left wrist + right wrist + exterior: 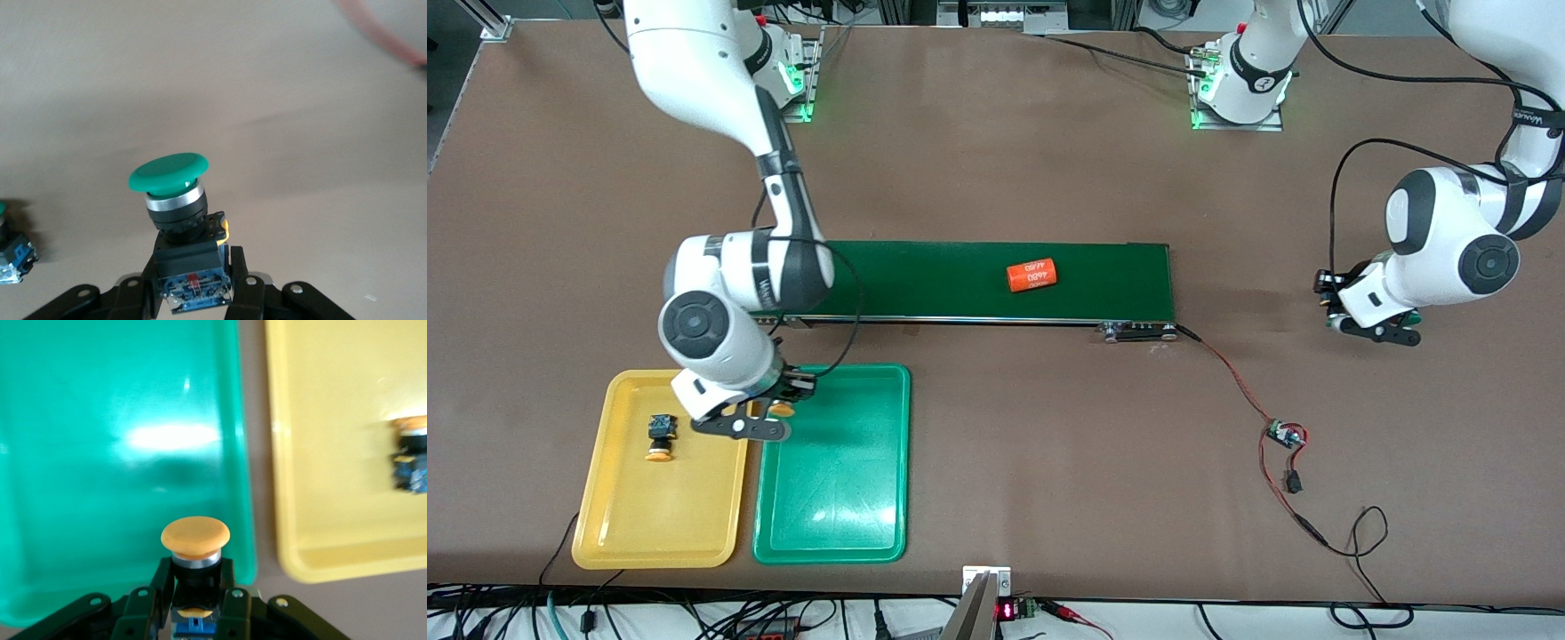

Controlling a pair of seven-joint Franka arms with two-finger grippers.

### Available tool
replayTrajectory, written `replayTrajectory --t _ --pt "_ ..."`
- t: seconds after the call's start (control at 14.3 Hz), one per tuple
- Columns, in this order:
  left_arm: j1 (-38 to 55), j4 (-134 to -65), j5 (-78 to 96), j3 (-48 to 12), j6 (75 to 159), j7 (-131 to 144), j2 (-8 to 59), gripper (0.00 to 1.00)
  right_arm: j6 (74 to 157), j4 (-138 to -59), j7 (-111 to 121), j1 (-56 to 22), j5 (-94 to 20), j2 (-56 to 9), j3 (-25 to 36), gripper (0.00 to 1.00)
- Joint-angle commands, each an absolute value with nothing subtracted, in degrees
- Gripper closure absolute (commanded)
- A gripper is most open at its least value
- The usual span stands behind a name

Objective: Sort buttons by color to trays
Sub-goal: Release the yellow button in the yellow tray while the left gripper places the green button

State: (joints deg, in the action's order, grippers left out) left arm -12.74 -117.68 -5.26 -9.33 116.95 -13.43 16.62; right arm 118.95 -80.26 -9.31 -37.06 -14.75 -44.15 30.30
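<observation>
On the brown table [996, 178] we see, nearest the camera, the yellow tray [605, 524] and green tray [831, 524] side by side. A yellow-capped button [662, 438] lies in the yellow tray. Over the trays' adjoining rims, the right gripper [769, 418] clamps a second yellow button [195, 547]. Farther off lies the conveyor belt [925, 280], carrying an orange cylinder [1032, 275]. At the left arm's end, the left gripper [1374, 327] grips a green button [175, 193]; another button [12, 247] sits nearby.

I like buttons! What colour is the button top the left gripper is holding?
Green: the button in the left gripper, best in the left wrist view.
</observation>
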Motion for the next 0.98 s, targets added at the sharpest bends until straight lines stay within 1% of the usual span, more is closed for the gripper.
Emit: replayTrajectory --t 0.0,0.21,0.28,0.49,0.63,0.77,0.84,0.91 --pt "-12.74 -112.24 -0.9 -14.83 110.66 -13.02 16.96 0.77 121.01 -78.4 -2.57 -33.58 -12.58 -46.23 29.79 0.91" --pt "-12.31 -112.24 6.22 -21.16 111.18 -7.57 17.66 0.77 124.18 -78.4 2.97 -30.33 -12.3 -47.89 29.71 0.91" --pt "-10.83 -112.24 8.5 -22.57 111.96 -5.82 18.45 0.77 125.23 -78.4 4.55 -29.54 -12.3 -48.34 29.62 0.91" --pt "-5.99 -113.02 10.98 -24.17 117.23 -0.9 20.91 0.77 129.19 -78.4 7.99 -27.16 -12.92 -50.18 29.27 0.91" --pt "-2.48 -113.2 11.16 -25.13 120.57 5.15 22.93 0.77 131.13 -78.4 8.26 -27.07 -12.92 -51.15 29.18 0.91" --pt "0.08 -114.51 11.16 -25.58 125.05 8.08 23.82 0.73 132.44 -78.4 8.79 -26.55 -13.01 -51.76 29.0 0.91" --pt "0.61 -114.7 11.16 -25.66 125.33 8.17 23.82 0.64 133.41 -78.49 8.96 -26.19 -13.01 -52.12 28.22 0.91" --pt "0.7 -114.7 11.16 -25.66 125.24 8.17 23.82 0.25 134.64 -78.57 8.96 -25.76 -13.01 -52.29 27.6 0.9"
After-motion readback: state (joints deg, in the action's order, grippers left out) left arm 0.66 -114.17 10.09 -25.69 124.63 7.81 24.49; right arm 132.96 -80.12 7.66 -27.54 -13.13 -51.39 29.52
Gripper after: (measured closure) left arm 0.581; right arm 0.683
